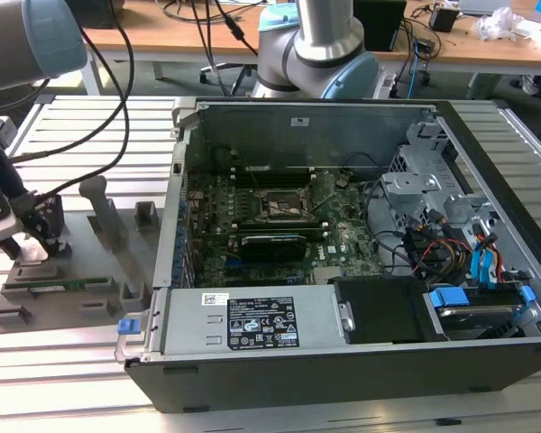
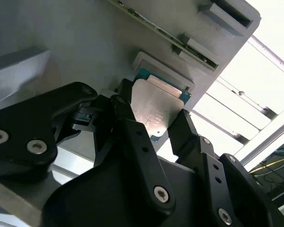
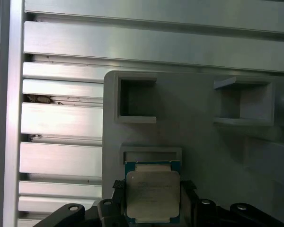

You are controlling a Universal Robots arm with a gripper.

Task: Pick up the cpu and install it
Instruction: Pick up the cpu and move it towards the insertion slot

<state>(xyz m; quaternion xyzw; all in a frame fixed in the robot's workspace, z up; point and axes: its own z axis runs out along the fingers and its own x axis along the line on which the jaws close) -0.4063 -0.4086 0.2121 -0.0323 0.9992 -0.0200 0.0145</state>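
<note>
**Gripper (image 1: 33, 239) closed on the cpu at the grey holder**

Two opposite edges of the cpu (image 3: 152, 196) are pressed by the black fingers (image 2: 132, 123), just beside a shallow pocket (image 3: 150, 154) of the grey holder (image 1: 99, 271). A green memory stick (image 1: 54, 284) is kept in a long slot there. The metal plate is turned toward both wrist views. It is nearly square, so no long axis can be told. The socket (image 1: 284, 206) is seen inside the open computer case (image 1: 343, 104), well apart.

The pincer (image 2: 153, 117) covers two edges of the cpu (image 2: 156, 104).
</note>
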